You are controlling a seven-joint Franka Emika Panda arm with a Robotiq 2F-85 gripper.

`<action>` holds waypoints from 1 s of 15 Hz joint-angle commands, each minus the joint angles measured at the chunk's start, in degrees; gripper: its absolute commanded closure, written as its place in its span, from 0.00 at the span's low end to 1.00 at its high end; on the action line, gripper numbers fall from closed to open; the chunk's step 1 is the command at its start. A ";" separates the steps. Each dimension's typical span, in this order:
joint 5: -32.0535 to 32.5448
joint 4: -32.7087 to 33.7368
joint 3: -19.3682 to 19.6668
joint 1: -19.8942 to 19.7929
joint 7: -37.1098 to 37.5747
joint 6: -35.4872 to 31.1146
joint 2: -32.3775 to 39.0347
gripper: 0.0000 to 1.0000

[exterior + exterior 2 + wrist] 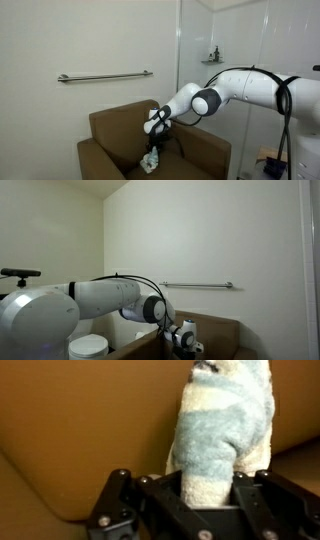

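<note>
My gripper [153, 138] hangs over the seat of a brown armchair [110, 125], and its fingers are out of frame in the other exterior view [186, 343]. It is shut on a fluffy towel with pale blue and cream stripes [222, 435]. In the wrist view the towel fills the space between the two black fingers [208, 482] and reaches away from them toward the chair's brown seat. In an exterior view the towel [151, 160] dangles from the fingers, its lower end at the seat cushion.
A metal grab bar [104, 76] is fixed to the white wall behind the chair and shows in both exterior views [197, 284]. A small shelf with items [211, 56] sits in the corner. A white toilet [88, 346] stands beside the chair.
</note>
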State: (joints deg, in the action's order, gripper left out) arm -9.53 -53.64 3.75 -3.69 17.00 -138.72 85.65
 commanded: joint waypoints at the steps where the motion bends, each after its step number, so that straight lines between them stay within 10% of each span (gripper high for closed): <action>1: 3.58 1.13 5.61 -4.00 0.19 1.28 -0.01 0.95; 6: 6.98 2.75 10.36 -7.82 1.44 2.00 -0.17 0.95; 15: 2.54 -11.20 -7.87 -1.29 -3.71 5.62 -4.80 0.95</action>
State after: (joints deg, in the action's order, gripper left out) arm -5.33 -59.19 1.15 -6.83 16.18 -133.93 83.96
